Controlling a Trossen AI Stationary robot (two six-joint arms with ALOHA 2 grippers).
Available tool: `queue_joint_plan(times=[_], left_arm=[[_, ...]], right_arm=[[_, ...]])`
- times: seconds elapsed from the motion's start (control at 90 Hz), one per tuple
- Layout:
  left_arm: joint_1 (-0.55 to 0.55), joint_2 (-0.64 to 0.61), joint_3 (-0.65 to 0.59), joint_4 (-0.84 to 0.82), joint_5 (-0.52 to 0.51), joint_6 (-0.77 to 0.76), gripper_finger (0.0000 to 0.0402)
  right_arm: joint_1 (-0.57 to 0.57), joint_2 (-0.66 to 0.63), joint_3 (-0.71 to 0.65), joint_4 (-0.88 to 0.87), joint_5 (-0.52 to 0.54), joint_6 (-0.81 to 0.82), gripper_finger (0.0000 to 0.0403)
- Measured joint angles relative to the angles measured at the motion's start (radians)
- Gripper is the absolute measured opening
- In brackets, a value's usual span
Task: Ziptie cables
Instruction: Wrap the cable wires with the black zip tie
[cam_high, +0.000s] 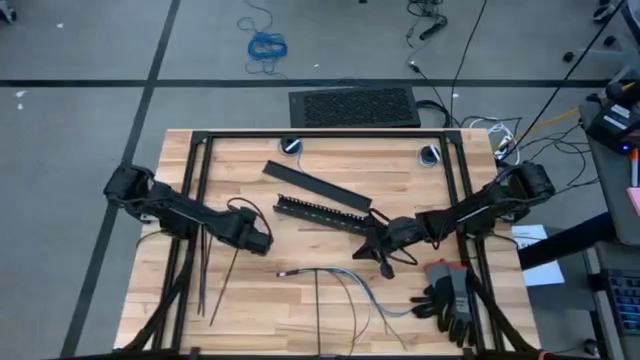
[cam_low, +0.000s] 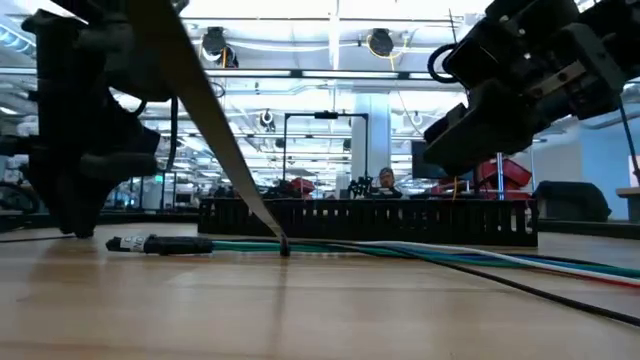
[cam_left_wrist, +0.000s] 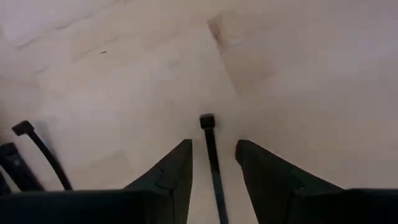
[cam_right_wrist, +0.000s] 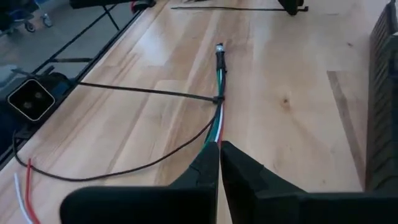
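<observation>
The cables (cam_high: 340, 272) lie flat on the wood near the table's middle, their capped end (cam_right_wrist: 219, 48) toward the left. One ziptie (cam_right_wrist: 149, 92) meets them crosswise, and its tail (cam_low: 215, 110) rises toward the near edge. My left gripper (cam_left_wrist: 214, 155) hovers open, pointing down, with one finger on each side of another ziptie (cam_left_wrist: 206, 121) that lies on the table, without touching it. More zipties (cam_high: 201, 275) lie to its left. My right gripper (cam_right_wrist: 219, 165) is shut and hangs above the cables (cam_low: 420, 250), clear of them.
A black slotted bar (cam_high: 322, 213) and a flat black bar (cam_high: 315, 184) lie slanted at the table's middle and far side. Grey gloves (cam_high: 450, 298) sit at the near right. A black frame (cam_high: 320, 135) borders the tabletop. A person (cam_low: 385, 180) shows far behind.
</observation>
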Motion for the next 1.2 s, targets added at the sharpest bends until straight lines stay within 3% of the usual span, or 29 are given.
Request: queue_joint_plan(times=[1.2], left_arm=[[-0.001,0.003,-0.004,0.006,-0.012,0.001,0.0136]], right_arm=[[0.0,0.0,0.0,-0.002,0.0,0.0,0.0008]])
